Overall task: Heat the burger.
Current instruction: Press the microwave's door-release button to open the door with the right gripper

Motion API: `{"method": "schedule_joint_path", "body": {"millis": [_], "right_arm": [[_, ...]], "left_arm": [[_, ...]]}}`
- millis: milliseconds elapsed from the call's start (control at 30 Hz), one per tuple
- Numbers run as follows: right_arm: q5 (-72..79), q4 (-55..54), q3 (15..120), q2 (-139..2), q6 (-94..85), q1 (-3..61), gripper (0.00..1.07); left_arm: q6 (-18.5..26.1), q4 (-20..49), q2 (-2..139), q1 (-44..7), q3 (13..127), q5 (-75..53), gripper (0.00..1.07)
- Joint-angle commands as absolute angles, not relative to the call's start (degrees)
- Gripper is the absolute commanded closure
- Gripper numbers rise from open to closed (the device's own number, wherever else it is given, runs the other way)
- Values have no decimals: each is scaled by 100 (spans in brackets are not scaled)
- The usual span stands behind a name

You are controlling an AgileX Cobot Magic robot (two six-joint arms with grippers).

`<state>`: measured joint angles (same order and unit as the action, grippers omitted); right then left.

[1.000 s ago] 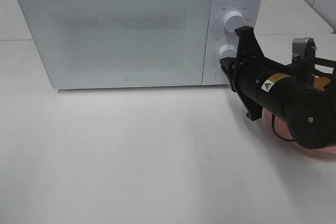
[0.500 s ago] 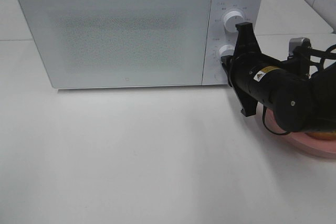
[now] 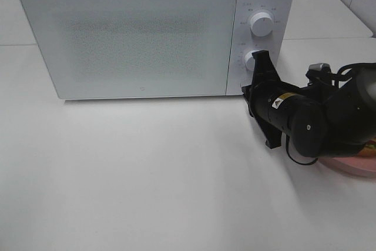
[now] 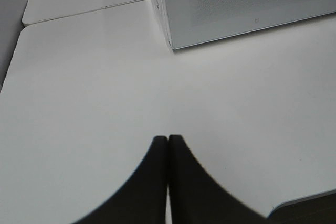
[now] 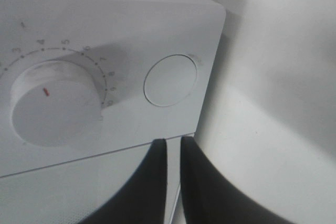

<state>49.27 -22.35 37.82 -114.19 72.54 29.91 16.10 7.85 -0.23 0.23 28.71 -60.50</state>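
Observation:
The burger [image 3: 370,147] is almost wholly hidden behind my right arm; only a brown sliver shows at the right edge, on a pink plate [image 3: 352,167]. The white microwave [image 3: 135,39] stands at the back with its door closed. My right gripper [image 3: 247,90] points at the lower left corner of the control panel. In the right wrist view its fingers [image 5: 157,153] stand nearly together with nothing between them, just below the round button [image 5: 170,80] and beside the lower dial [image 5: 55,103]. My left gripper [image 4: 168,139] is shut and empty over bare table.
Two dials [image 3: 260,23] sit one above the other on the microwave's right panel. A white table [image 3: 147,174] stretches in front of the microwave. The right arm's black body lies over the plate's far side.
My right arm has dropped lower and swung left, bringing the gripper from beside the dials down to the panel's bottom corner. It now covers more of the plate.

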Motion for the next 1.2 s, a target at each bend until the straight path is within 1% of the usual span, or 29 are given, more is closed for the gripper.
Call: {"method": "schedule_joint_path", "body": {"millis": [33, 67, 100, 133, 267, 433, 667, 800, 1200], "right_arm": [[4968, -2206, 3965, -11539, 7225, 3002, 102], [4962, -2217, 3982, -11545, 7156, 3002, 105], [4962, -2217, 3982, -11545, 7156, 3002, 105], [4968, -2229, 4022, -11545, 6910, 2991, 107], [4945, -2355, 4125, -11545, 6566, 2991, 107], [4824, -2962, 4280, -11545, 6211, 2991, 107], [4841, -2991, 4395, -11717, 6125, 2991, 107], [5151, -3060, 4395, -11883, 6125, 2991, 107], [5128, -3117, 4641, -12130, 6079, 2985, 107]], "left_arm": [[1593, 802, -143, 11, 2865, -5970, 106], [1593, 802, -143, 11, 2865, -5970, 106], [1593, 802, -143, 11, 2865, -5970, 106], [1593, 802, -143, 11, 2865, -5970, 106], [1593, 802, -143, 11, 2865, -5970, 106], [1593, 802, -143, 11, 2865, -5970, 106], [1593, 802, -143, 11, 2865, -5970, 106], [1593, 802, -143, 11, 2865, -5970, 106], [1593, 802, -143, 11, 2865, -5970, 106]]}}
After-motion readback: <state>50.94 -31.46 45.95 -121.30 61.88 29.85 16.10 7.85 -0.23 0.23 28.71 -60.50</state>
